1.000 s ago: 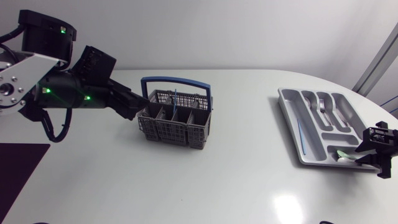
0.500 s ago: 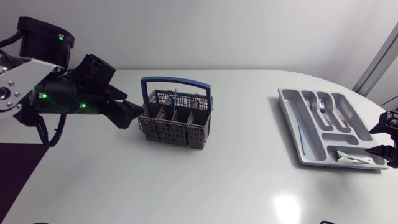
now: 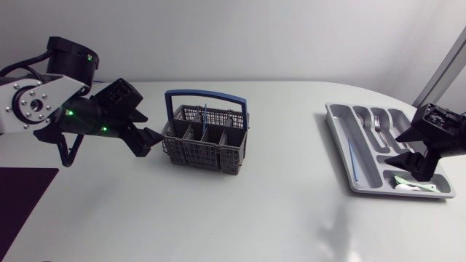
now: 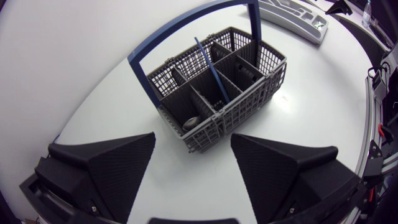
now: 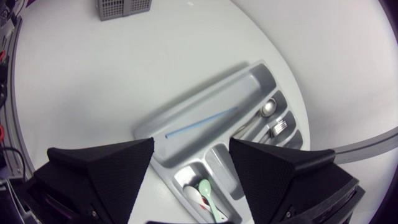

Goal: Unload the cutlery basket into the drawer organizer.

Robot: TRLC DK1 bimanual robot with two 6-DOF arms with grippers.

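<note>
The grey cutlery basket (image 3: 206, 138) with a blue handle stands left of the table's middle. A blue stick (image 3: 204, 114) stands upright in it. My left gripper (image 3: 149, 138) is open just left of the basket. In the left wrist view the basket (image 4: 219, 93) lies ahead of the spread fingers, with the blue stick (image 4: 208, 65) and a small dark item (image 4: 191, 121) in its compartments. The grey drawer organizer (image 3: 342, 142) lies at the right. It holds forks (image 3: 378, 122), a blue stick (image 3: 352, 160) and a green and a white spoon (image 3: 411, 185). My right gripper (image 3: 413, 166) hovers open over the organizer's near end, empty.
In the right wrist view the organizer (image 5: 186, 106) lies below the open fingers, with the two spoons in its end slot and the basket (image 5: 124, 7) far off. Bare white table spans between basket and organizer. The table's curved edge runs close behind the organizer.
My right gripper has opened and moved up over the organizer, leaving the green and the white spoon in the end slot. My left gripper has moved down beside the basket's left side.
</note>
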